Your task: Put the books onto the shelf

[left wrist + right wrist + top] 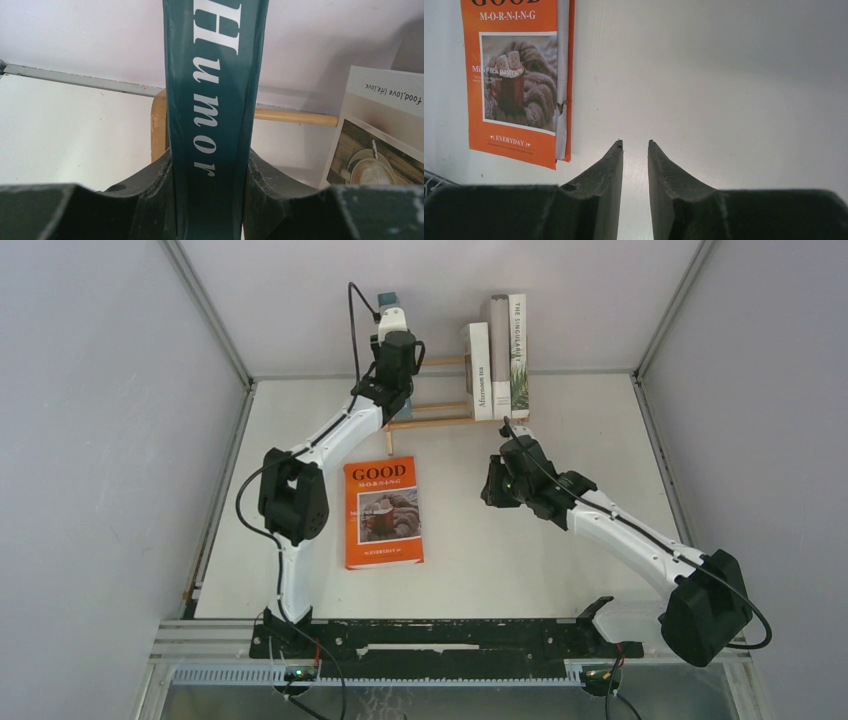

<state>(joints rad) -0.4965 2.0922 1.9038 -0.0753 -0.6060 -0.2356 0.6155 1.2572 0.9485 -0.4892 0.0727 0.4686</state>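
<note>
My left gripper (397,352) (210,161) is shut on the spine of the teal "Humor" book (215,95) (389,297). It holds the book upright at the left end of the light-wood shelf (432,418), by the end post (158,125). Three books stand at the shelf's right end: a white one (480,370) (375,145), a grey one (499,352) and "The Singularity" (518,352). The orange "GOOD" book (383,512) (514,80) lies flat on the table. My right gripper (497,480) (634,144) hovers right of it, open by a narrow gap, nothing between its fingers.
Grey walls close in the white table on three sides, and the shelf stands against the back wall. A gap of about two book widths on the shelf separates the teal book from the standing books. The black base rail (440,635) runs along the near edge.
</note>
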